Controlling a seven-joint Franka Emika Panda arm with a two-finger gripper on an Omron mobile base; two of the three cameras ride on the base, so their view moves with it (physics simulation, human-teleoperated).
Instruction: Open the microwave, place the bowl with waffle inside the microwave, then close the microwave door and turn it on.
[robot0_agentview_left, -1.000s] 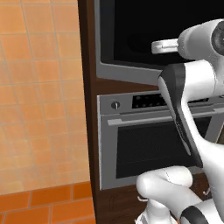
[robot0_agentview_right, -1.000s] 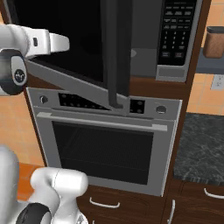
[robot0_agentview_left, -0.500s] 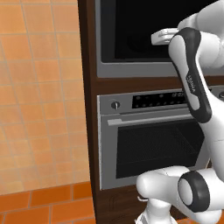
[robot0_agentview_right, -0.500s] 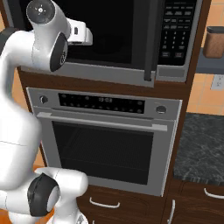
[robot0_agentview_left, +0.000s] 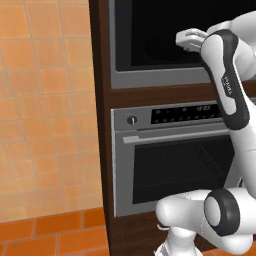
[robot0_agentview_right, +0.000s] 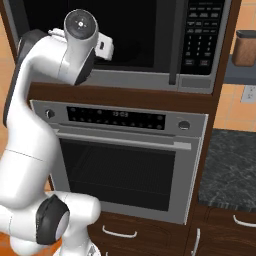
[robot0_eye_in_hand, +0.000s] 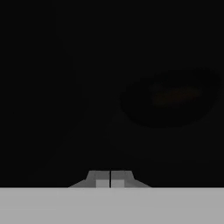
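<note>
The large built-in grey-framed microwave (robot0_agentview_right: 150, 45) sits high in the dark brown wood cabinet (robot0_agentview_left: 102, 125), and its flat black glass door (robot0_agentview_left: 165, 35) lies flush and closed. Through the dark glass in the hand view, a faint round bowl shape (robot0_eye_in_hand: 170, 98) shows dimly inside. The white arm's two-finger gripper (robot0_eye_in_hand: 110, 179) is raised right up at the door glass, its light grey fingertips pressed together on nothing. To the right of the door is the black keypad panel (robot0_agentview_right: 202, 35). Directly below is the grey oven (robot0_agentview_right: 125, 150) with round knobs and bar handle. A brown jar (robot0_agentview_right: 245, 47) stands on a shelf to the right, above a dark speckled counter (robot0_agentview_right: 230, 170).
</note>
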